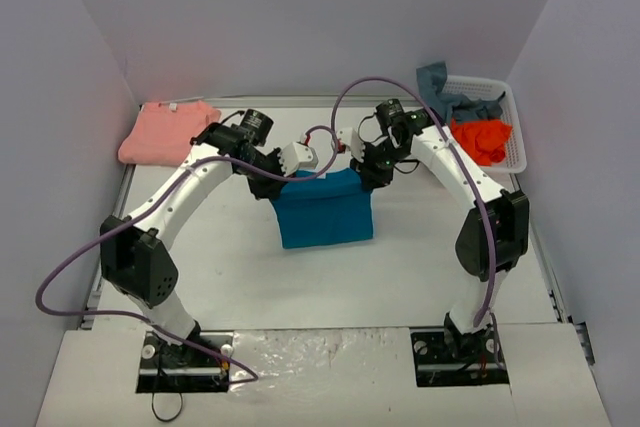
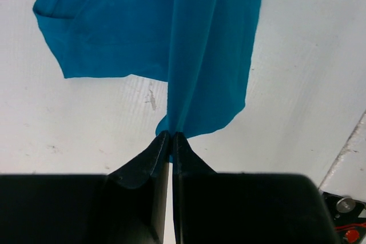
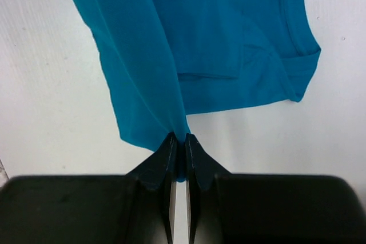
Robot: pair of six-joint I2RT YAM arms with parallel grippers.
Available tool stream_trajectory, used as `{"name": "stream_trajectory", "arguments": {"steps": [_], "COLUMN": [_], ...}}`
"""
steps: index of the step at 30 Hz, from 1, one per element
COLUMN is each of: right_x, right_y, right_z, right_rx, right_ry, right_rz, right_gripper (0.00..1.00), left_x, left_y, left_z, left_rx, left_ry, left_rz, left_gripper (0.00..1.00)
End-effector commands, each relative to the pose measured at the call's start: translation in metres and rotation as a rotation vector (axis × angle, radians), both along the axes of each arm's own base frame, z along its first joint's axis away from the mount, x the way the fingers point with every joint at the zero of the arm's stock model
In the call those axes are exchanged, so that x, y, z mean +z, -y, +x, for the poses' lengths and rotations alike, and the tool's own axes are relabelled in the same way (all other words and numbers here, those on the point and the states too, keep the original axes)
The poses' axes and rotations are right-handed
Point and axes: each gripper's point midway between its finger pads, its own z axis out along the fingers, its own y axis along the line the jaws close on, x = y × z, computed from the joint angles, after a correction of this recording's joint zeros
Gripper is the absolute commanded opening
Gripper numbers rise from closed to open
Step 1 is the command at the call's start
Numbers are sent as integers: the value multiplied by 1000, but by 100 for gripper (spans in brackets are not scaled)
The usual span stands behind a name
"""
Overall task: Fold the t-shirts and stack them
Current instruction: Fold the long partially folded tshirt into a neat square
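Observation:
A teal-blue t-shirt (image 1: 325, 209) hangs over the middle of the table, held up by its far edge. My left gripper (image 1: 268, 183) is shut on its left corner, and the cloth (image 2: 211, 44) runs out from between the fingertips (image 2: 163, 148). My right gripper (image 1: 372, 175) is shut on the right corner, with the shirt (image 3: 200, 32) draping away below it toward the table. A folded salmon-pink t-shirt (image 1: 168, 132) lies at the back left. An orange t-shirt (image 1: 482, 137) and a grey-blue t-shirt (image 1: 446, 92) sit crumpled in the basket.
A white lattice basket (image 1: 514, 125) stands at the back right against the wall. Purple cables loop over both arms. Light grey walls close in the table on the left, back and right.

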Motion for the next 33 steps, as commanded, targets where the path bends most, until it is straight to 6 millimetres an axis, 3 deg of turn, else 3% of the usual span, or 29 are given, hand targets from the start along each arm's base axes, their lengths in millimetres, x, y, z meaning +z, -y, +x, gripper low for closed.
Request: {"name": "stream_trajectory", "arguments": {"steps": [1, 8, 9, 10, 12, 14, 18, 23, 27, 32, 33], "right_x": [-2, -24, -31, -33, -37, -37, -56, -72, -84, -93, -93], "right_y": [10, 10, 10, 10, 9, 8, 8, 5, 3, 11, 11], "right_z": [20, 59, 64, 68, 81, 93, 111, 124, 135, 157, 160], "right_rx": [-9, -30, -32, -36, -42, -47, -59, -65, -92, -187, -197], "right_ry": [16, 6, -5, -6, 3, 24, 21, 15, 20, 74, 84], "right_rz": [-39, -50, -57, -57, -55, -59, -78, -79, -84, -122, -122], "right_gripper": [0, 0, 0, 0, 0, 0, 0, 0, 0, 0, 12], "left_x": [12, -6, -1, -10, -6, -15, -22, -38, -49, -45, -44], "left_y": [-10, -11, -10, -12, -11, -13, -14, -13, -12, -5, -5], "left_z": [30, 69, 76, 80, 90, 97, 110, 122, 138, 159, 163], "left_rx": [48, 65, 65, 64, 65, 69, 72, 80, 108, 123, 128], "left_ry": [95, 72, 84, 60, 72, 51, 42, 28, 48, 106, 115], "left_rz": [26, 43, 34, 46, 38, 45, 37, 44, 36, 13, 10], "left_gripper": [2, 2, 2, 2, 2, 2, 2, 3, 17, 22, 23]}}
